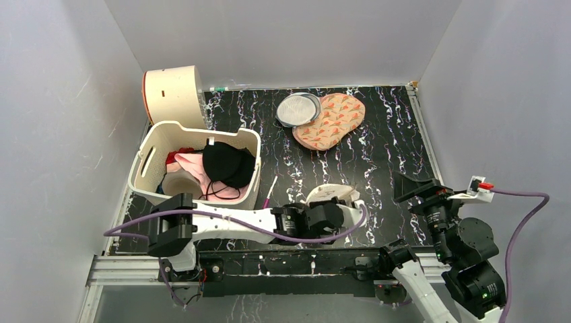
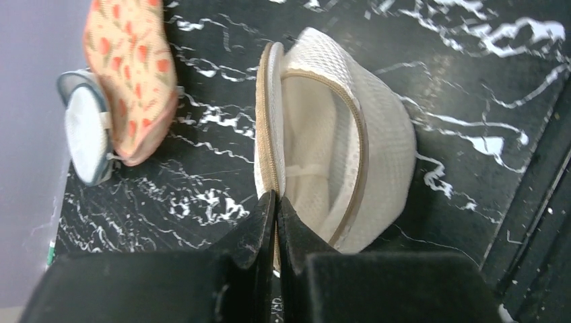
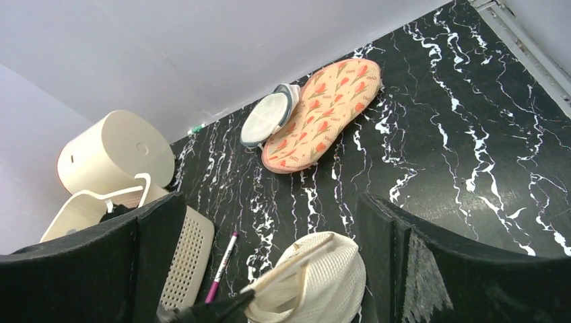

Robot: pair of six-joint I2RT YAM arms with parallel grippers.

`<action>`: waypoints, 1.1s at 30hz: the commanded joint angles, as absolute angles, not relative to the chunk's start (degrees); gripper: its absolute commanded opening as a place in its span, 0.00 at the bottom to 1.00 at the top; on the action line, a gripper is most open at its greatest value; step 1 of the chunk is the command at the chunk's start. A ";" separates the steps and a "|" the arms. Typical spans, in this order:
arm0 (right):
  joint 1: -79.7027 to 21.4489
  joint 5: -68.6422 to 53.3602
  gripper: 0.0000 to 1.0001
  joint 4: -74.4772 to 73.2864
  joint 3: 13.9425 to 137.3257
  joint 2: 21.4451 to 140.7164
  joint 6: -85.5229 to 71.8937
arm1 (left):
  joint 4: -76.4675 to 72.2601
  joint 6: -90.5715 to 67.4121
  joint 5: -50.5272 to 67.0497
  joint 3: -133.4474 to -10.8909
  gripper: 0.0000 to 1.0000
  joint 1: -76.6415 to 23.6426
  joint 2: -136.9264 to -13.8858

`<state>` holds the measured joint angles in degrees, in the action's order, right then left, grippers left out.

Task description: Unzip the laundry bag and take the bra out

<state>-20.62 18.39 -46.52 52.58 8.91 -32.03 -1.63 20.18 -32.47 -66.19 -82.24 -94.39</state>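
And the left claw (image 2: 275,202) clamped the laundry bag (image 2: 377,134) by its rim, six o'clock; the right claw (image 3: 269,225) gaped, empty. The pink bra (image 1: 194,163) seemingly lay in the basket (image 1: 151,145), nine o'clock. Letting go wanted a slow, straight lift.

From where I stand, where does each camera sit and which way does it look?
Top external: above and behind, looking down on the table; the left arm and right arm show.
Left wrist: on the left arm, facing the laundry bag past the shut left gripper pinching its rim.
Right wrist: on the right arm, facing the far wall through the open right gripper.
Shared: both wrist views show the laundry bag and orange pouch.
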 commanded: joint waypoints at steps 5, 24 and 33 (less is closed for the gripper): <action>-20.95 19.96 0.98 -44.67 51.65 9.69 -32.10 | 2.86 17.21 -26.16 -69.78 0.00 -83.85 -100.55; -21.09 19.03 0.98 -43.95 50.75 10.30 -31.21 | 7.07 9.05 -22.22 -71.67 0.09 -83.36 -113.75; -21.09 18.64 0.98 -43.59 50.45 10.28 -31.02 | 2.98 4.24 -20.26 -68.18 0.40 -81.04 -108.03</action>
